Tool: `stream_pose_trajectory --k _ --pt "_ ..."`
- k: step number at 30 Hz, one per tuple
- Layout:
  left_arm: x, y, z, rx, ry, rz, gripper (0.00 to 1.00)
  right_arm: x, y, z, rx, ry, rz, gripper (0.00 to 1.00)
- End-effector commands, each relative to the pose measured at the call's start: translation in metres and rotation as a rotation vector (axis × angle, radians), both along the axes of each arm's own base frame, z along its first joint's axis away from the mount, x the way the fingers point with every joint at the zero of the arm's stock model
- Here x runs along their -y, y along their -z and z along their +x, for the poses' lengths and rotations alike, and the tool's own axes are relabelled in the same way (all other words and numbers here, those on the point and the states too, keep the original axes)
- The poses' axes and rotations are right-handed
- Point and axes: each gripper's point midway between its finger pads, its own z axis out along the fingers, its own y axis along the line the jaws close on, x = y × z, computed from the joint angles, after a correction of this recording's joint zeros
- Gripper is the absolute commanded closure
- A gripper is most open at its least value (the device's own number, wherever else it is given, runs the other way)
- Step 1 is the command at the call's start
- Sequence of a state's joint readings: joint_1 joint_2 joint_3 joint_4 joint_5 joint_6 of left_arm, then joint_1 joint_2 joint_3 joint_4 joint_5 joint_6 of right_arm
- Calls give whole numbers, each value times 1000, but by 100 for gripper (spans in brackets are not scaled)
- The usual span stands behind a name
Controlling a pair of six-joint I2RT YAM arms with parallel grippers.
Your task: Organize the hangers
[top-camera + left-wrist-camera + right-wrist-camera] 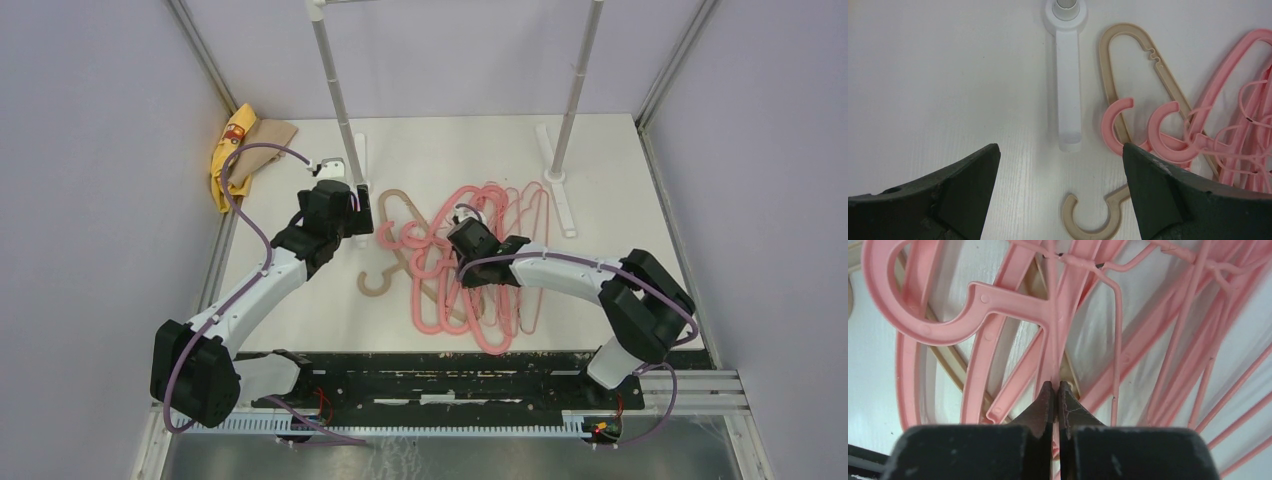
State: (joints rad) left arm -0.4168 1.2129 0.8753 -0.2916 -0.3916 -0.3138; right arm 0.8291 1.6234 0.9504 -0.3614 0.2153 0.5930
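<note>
A tangled pile of pink hangers [480,262], thick and thin wire, lies mid-table with a tan hanger [378,284] under its left side. My right gripper [463,238] is down in the pile. In the right wrist view it [1056,385] is shut on a thin pink wire hanger [998,302], with wire hangers [1193,300] to the right. My left gripper [360,215] is open and empty beside the left rack pole. In its wrist view it [1059,147] hovers above the tan hook [1091,230], with two pink hooks [1160,137] to the right.
A white rack foot [1068,90] runs between my left fingers. Two upright rack poles [335,80] [578,85] stand at the back. A yellow-and-tan cloth [238,150] lies at the back left corner. Walls close in on both sides.
</note>
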Motion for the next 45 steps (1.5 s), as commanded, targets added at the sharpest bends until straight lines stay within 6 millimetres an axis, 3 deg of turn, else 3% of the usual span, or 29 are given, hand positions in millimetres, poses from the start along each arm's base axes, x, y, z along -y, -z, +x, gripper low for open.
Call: stream_pose_trajectory --k 1,9,12,21,26,31,36,39,45 --pt "-2 -8 1 33 -39 -25 1 8 -43 4 91 22 32 99" --pt "-4 -10 0 39 -54 -27 1 18 -126 -5 223 33 180 99" --pt "-5 -12 -1 45 -58 -31 1 12 -169 1 301 17 257 99" --pt "-4 -17 1 59 -64 -44 1 -46 -329 79 435 -71 722 99" --pt "-12 -23 -1 82 -91 -31 1 -60 -394 103 524 -165 851 99" --pt "-13 -26 -3 92 -99 -30 1 -62 -425 116 555 -194 950 99" --pt "-14 -24 -3 88 -105 -29 1 -57 -437 116 595 -224 987 99" --pt "-13 -22 -1 80 -104 -27 1 -42 -444 125 641 -168 1001 99" --pt "-15 -19 -3 70 -109 -18 1 -6 -446 165 640 12 1069 99"
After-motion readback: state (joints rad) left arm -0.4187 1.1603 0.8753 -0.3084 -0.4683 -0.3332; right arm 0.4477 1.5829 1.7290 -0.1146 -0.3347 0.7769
